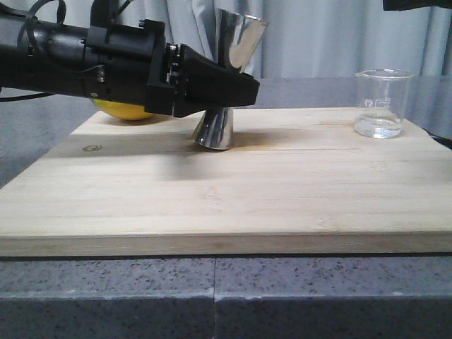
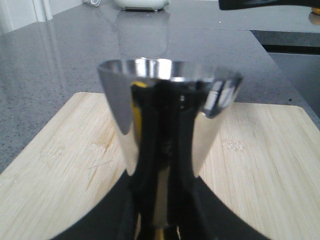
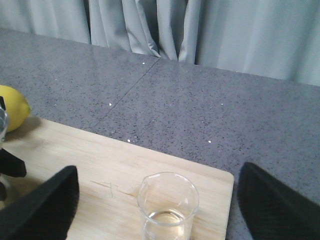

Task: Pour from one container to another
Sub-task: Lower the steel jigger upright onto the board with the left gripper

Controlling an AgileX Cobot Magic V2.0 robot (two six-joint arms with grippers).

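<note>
- Your left gripper [image 1: 224, 95] was clamped on the jigger [image 1: 227, 78] at its narrow waist, arm coming in from the left side.
- Jigger sat near the cutting board's [image 1: 226, 205] far edge, around the middle, tilted slightly; base cone appeared to touch the wood.
- In the left wrist view the jigger's [image 2: 167, 130] upper cup filled the frame between the fingers [image 2: 107, 220].
- Beaker [image 1: 381, 103] stood upright at the board's far right corner, a little clear liquid in the bottom.
- Your right gripper [image 3: 165, 210] was spread wide above the beaker [image 3: 168, 205], not touching it.
- Lemon [image 1: 127, 111] lay at the far left edge, mostly behind the left arm.
</note>
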